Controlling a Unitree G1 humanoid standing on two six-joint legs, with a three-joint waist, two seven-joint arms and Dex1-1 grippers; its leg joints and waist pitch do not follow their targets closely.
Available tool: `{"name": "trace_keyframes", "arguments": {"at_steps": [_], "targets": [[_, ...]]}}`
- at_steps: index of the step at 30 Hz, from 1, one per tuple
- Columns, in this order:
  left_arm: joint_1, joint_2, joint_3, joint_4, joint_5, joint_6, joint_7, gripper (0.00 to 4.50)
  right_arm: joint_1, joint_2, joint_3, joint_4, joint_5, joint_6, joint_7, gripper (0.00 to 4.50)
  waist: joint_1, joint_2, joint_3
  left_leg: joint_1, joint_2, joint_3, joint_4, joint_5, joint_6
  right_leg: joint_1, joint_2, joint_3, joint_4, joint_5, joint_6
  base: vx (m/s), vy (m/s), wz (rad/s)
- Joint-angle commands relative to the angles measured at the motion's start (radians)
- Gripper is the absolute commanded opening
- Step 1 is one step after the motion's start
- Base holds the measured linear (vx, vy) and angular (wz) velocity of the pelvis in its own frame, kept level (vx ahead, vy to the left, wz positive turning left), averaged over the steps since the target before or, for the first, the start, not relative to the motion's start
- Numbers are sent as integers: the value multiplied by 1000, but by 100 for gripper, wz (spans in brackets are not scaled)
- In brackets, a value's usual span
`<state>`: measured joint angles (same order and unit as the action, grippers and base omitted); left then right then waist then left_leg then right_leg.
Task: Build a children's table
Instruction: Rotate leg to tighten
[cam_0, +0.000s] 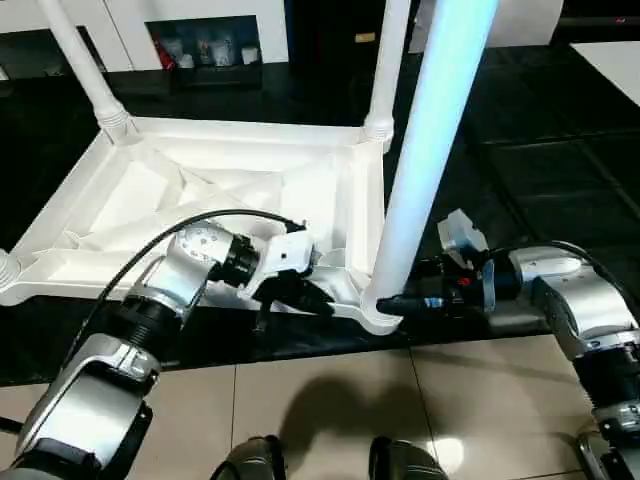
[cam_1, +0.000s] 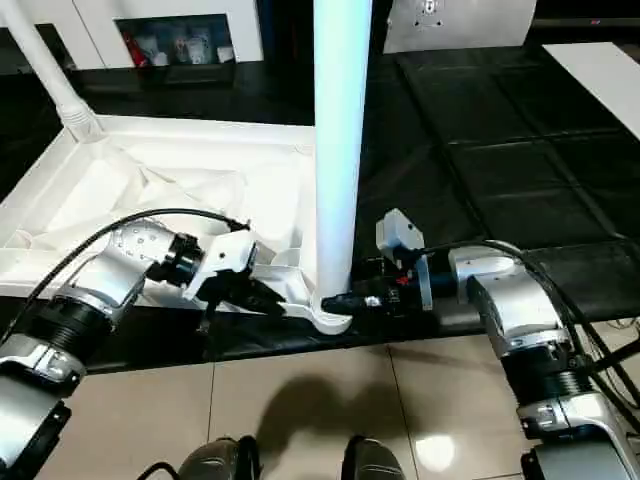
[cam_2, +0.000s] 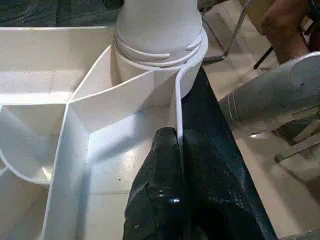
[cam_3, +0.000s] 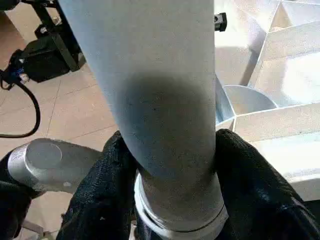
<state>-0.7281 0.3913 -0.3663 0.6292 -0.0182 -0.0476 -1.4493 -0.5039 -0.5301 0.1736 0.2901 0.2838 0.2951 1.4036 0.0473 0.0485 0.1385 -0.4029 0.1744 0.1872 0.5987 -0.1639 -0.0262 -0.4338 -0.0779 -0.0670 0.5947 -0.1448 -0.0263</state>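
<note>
The table top (cam_0: 200, 190) lies upside down on the black work surface (cam_0: 540, 130), ribbed underside up. Three legs stand upright in its corner sockets: two at the far corners (cam_0: 85, 70) (cam_0: 388, 60) and one at the near right corner (cam_0: 430, 150). The right gripper (cam_3: 167, 190) has its fingers clamped around the base of the near leg. The left gripper (cam_0: 310, 295) has its fingers pinched together on the top's near rim, just beside that leg.

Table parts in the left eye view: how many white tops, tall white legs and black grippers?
Table top: 1
Legs: 3 (near leg, far-left leg, far-right leg); the left edge may hide a fourth
Grippers: 2 (left gripper, right gripper)
Total: 6
</note>
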Motion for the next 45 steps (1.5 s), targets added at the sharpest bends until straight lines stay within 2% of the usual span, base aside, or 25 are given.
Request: {"name": "trace_keyframes", "arguments": {"at_steps": [1,4,7,8,9,10,11,12,13,14,15,17,18,19,21,22,23,24,32,35,38,41,42,44,45], "targets": [[-17,-17,-9,1,7,37,5,0,13,8,11,-33,23,27,-4,201,-4,-17,-96,25,51,-15,-60,-148,127,69,-63,45,-68,-247,-255,0,0,0],[-17,-50,15,-8,-1,98,80,0,27,50,-22,-56,15,86,-134,201,-3,-16,-94,25,51,-16,-62,-159,118,67,-63,44,-71,-270,-253,0,0,0],[-19,-73,27,-20,6,151,147,0,49,80,-29,-98,4,121,-218,201,-10,-18,-89,29,48,-17,-64,-189,92,64,-63,44,-80,-344,-225,0,0,0],[-28,-119,50,-27,5,216,245,0,70,153,-50,-141,-18,192,-378,201,-16,-16,-88,26,47,-20,-66,-199,81,65,-62,43,-82,-369,-218,0,0,0],[-31,-133,59,-29,4,235,275,0,74,177,-59,-149,-23,210,-427,201,-18,-17,-85,25,47,-20,-68,-198,74,65,-60,43,-80,-371,-213,0,0,0],[-31,-134,59,-29,3,236,277,0,74,178,-60,-150,-24,211,-429,201,-21,-15,-85,30,46,-21,-69,-226,61,59,-62,42,-87,-411,-204,0,0,0],[-47,-186,84,-25,-1,284,365,0,72,253,-92,-146,-47,248,-574,201,-29,-21,-86,21,42,-25,-69,-222,48,68,-64,40,-83,-424,-190,0,0,0],[-55,-216,94,-21,3,305,419,0,63,297,-112,-130,-64,257,-658,201,-35,-9,-86,26,42,-25,-69,-236,39,59,-64,40,-88,-434,-188,0,0,0],[-64,-250,103,-16,11,327,484,0,50,354,-140,-108,-80,269,-766,201,-40,-9,-86,28,43,-26,-69,-248,33,57,-64,39,-90,-436,-188,0,0,0],[-72,-270,108,-3,16,334,520,0,38,384,-156,-88,-83,266,-819,201,-50,-9,-85,24,39,-28,-69,-261,30,60,-63,36,-91,-441,-184,0,0,0],[-81,-287,114,13,21,337,558,0,25,411,-173,-67,-85,262,-870,201,-53,-11,-86,25,36,-26,-68,-265,31,59,-63,36,-96,-445,-180,0,0,0],[-107,-333,134,53,38,341,667,0,-6,466,-191,-18,-123,248,-1011,200,-65,-2,-88,23,33,-26,-66,-255,40,60,-60,36,-96,-406,-182,0,0,0],[-114,-347,145,61,38,343,699,0,-14,476,-190,-7,-137,243,-1040,200,-69,-8,-90,22,32,-25,-65,-248,46,64,-58,35,-96,-380,-184,0,0,0],[-126,-368,165,74,35,346,750,0,-30,495,-194,20,-149,234,-1082,200,-68,-2,-89,24,31,-24,-65,-248,51,61,-58,35,-97,-374,-186,0,0,0],[-129,-376,170,75,39,349,771,0,-36,516,-211,25,-146,234,-1108,200,-68,-7,-91,22,28,-22,-63,-237,64,66,-57,35,-97,-356,-190,0,0,0],[-130,-379,170,73,47,348,782,0,-39,529,-223,25,-144,231,-1121,200,-68,-4,-92,22,29,-20,-62,-229,76,65,-59,38,-97,-342,-194,0,0,0],[-126,-383,170,65,60,352,794,0,-40,549,-243,23,-143,191,-1129,235,-66,-3,-96,22,31,-21,-62,-215,84,66,-58,37,-95,-322,-198,0,0,0],[-125,-381,168,65,63,348,795,0,-38,548,-244,17,-140,182,-1121,255,-66,-9,-97,21,31,-19,-62,-206,90,67,-57,36,-93,-300,-204,0,0,0],[-86,-321,128,39,74,308,716,0,44,464,-204,-77,-122,118,-994,327,-56,-6,-104,19,37,-20,-61,-171,124,76,-60,36,-85,-245,-222,0,0,0],[-58,-273,114,17,73,280,633,0,107,364,-172,-139,-118,87,-847,359,-52,-10,-107,16,37,-19,-59,-161,139,81,-62,38,-83,-225,-225,0,0,0],[-41,-227,93,9,74,245,550,0,134,278,-179,-163,-94,56,-728,394,-53,-9,-109,13,34,-19,-56,-168,146,83,-61,35,-84,-242,-224,0,0,0],[-30,-191,72,5,74,211,481,0,139,213,-175,-165,-85,32,-642,394,-53,-6,-108,17,39,-19,-56,-174,139,78,-59,36,-86,-264,-227,0,0,0],[-29,-188,70,5,74,210,476,0,139,207,-174,-164,-84,29,-634,394,-51,-2,-110,20,40,-19,-56,-176,137,77,-59,34,-85,-260,-228,0,0,0],[-17,-145,39,3,79,187,385,0,138,130,-156,-153,-62,-12,-500,394,-44,-4,-111,21,42,-20,-56,-183,135,79,-59,36,-84,-256,-231,0,0,0],[-16,-142,37,3,80,184,378,0,137,126,-156,-152,-60,-14,-492,394,-39,-3,-111,21,43,-19,-56,-183,138,78,-61,37,-82,-256,-233,0,0,0]]}}
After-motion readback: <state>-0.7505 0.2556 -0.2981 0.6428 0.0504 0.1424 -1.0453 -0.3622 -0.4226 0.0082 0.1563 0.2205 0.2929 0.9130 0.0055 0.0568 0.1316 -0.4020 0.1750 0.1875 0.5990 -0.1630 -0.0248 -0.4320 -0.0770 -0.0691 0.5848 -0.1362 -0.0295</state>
